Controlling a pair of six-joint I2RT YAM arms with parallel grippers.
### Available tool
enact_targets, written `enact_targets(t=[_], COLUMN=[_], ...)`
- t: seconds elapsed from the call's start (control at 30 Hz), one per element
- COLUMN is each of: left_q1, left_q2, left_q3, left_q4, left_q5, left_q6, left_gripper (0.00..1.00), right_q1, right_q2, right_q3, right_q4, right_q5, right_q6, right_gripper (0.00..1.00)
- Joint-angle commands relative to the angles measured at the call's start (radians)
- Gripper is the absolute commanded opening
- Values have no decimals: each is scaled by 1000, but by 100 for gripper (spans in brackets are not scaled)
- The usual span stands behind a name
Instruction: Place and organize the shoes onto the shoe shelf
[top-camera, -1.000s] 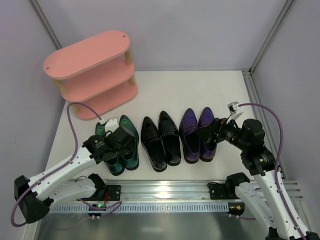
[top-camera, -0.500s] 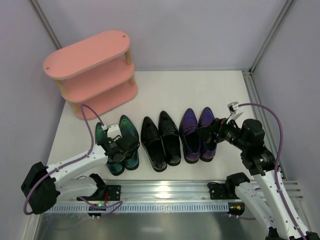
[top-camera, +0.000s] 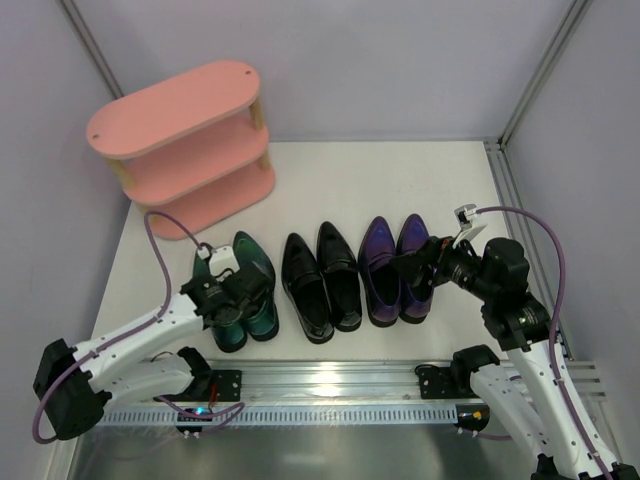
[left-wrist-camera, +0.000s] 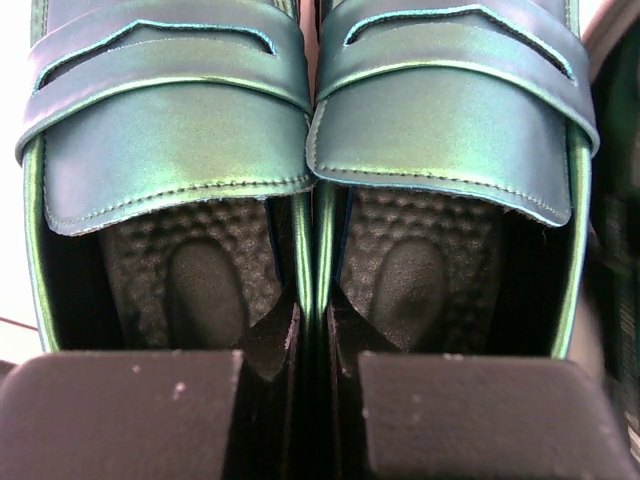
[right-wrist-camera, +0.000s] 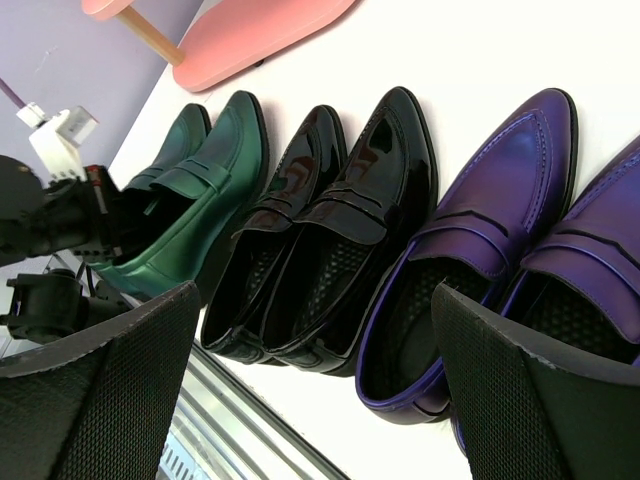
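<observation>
Three pairs of shoes stand in a row on the white table: teal-green (top-camera: 256, 262), black (top-camera: 322, 280) and purple (top-camera: 390, 270). My left gripper (top-camera: 232, 296) is at the heel end of the teal-green pair (left-wrist-camera: 310, 130). One finger sits inside each shoe, and the left gripper (left-wrist-camera: 312, 335) is shut on the pair's two touching inner walls. Over the purple pair (right-wrist-camera: 500, 230), the right gripper (top-camera: 420, 266) hovers open with nothing between its wide-set fingers (right-wrist-camera: 110, 390). The pink three-tier shoe shelf (top-camera: 180, 110) stands at the back left with nothing on its top board.
A metal rail (top-camera: 330, 385) with the arm bases runs along the near edge. Grey walls and frame posts (top-camera: 535, 75) close in the table. The left arm's purple cable (top-camera: 155, 240) loops between the teal-green pair and the shelf.
The left gripper's fingers have gone from wide open to shut on the teal-green pair's inner walls, and its arm has shifted a little. The right arm and the black and purple shoes have not moved; the teal-green pair has shifted slightly.
</observation>
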Motion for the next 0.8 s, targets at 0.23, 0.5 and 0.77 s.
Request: enact_targets(t=[0.23, 0.5, 0.77], left_q1=[-6, 160, 278], left_q2=[-53, 53, 162], left_q3=[242, 310, 408], left_q4=[-23, 164, 294], left_q5=[-186, -114, -83], left_q6=[104, 292, 442], left_gripper=[0, 0, 0], right_q1=[6, 5, 6], right_q2=[15, 7, 16], right_q3=[-1, 2, 1], right_q4=[24, 22, 27], right_q5=[1, 9, 13], right_q6=[8, 8, 6], right_gripper=[98, 97, 97])
